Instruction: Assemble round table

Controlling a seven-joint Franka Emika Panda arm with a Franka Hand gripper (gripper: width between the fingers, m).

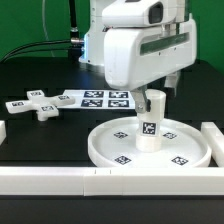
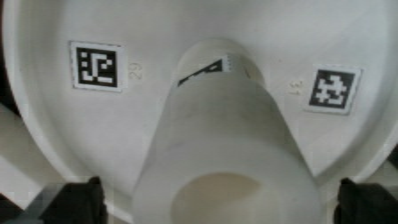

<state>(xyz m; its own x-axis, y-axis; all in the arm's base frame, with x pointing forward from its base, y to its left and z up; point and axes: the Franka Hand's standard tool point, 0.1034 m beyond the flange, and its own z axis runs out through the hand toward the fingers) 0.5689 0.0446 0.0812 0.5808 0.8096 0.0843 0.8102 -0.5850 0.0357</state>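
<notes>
While the arm hung over the round disc, the layout in the exterior view ran like this, going left to right. Over on that view's left sat the cross-shaped four-arm piece (image 1: 40, 105), lying flat on the black table (image 1: 40, 135), tags facing up, nothing touching it. Just beside it, toward the middle, was the marker board (image 1: 98, 98), flat on the table with its two rows of tags, partly tucked behind the robot's white body.

Right of centre was the large rimmed round disc (image 1: 120, 150), lying flat with tags scattered across its floor. The short cylinder leg (image 1: 150, 120) stood upright about in the middle of the disc, a tag on its side. White border blocks (image 1: 215, 140) ran along the front edge and up the exterior view's right, the disc sitting close against them.

The gripper (image 1: 153, 98) was directly above the leg, jaws spread wide. In the wrist view the dark fingertips (image 2: 68, 197) sat either side of the leg's (image 2: 228, 150) rounded top with gaps showing, so it had hold of nothing. The disc floor (image 2: 54, 120) and two of its tags showed beyond the leg.
</notes>
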